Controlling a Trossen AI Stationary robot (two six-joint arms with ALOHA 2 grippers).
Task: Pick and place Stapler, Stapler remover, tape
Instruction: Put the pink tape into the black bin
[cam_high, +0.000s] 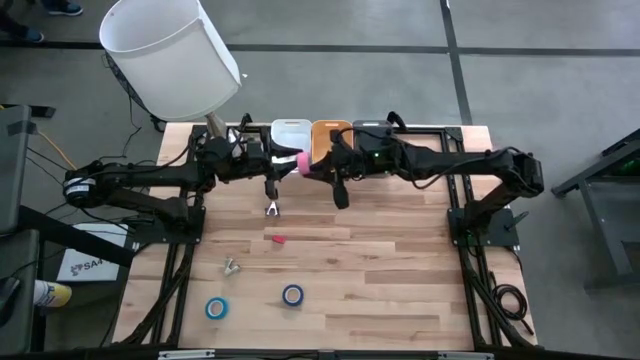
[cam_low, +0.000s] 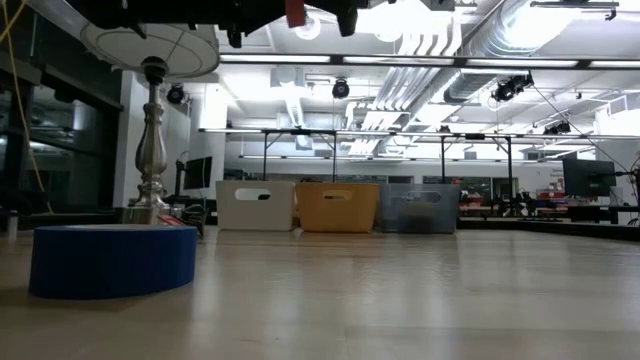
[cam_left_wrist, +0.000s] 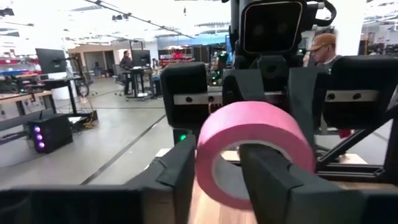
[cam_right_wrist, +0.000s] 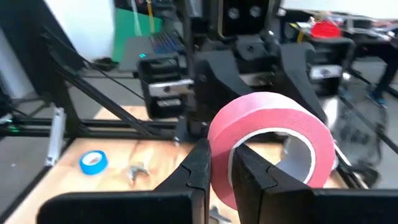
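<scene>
1. Both arms met above the far middle of the wooden table (cam_high: 400, 280), in front of three bins: a white bin (cam_high: 290, 131), an orange bin (cam_high: 328, 133) and a grey bin (cam_high: 372, 130).
2. A pink roll of tape (cam_high: 302, 163) hung in the air between the two grippers, near the white and orange bins.
3. The right gripper (cam_right_wrist: 219, 163) was pressed shut on the wall of the pink roll, one finger inside the ring and one outside.
4. The left gripper (cam_left_wrist: 214, 168) also straddled the roll's wall, one finger through the open centre and one outside; its fingers stood a little apart, and I could not tell whether they were gripping.
5. A blue roll of tape (cam_high: 217, 308) lay flat near the front left of the table.
6. A second blue roll with a light centre (cam_high: 292, 295) lay just to its right, apart from it, and filled the near left of the low view.
7. A small metal piece (cam_high: 231, 266) lay behind the blue rolls, too small to name.
8. A small red object (cam_high: 277, 240) lay near the table's middle.
9. Another metal item (cam_high: 271, 208) sat on the table under the left gripper.
10. A lamp with a white shade (cam_high: 172, 55) stood at the far left corner.
</scene>
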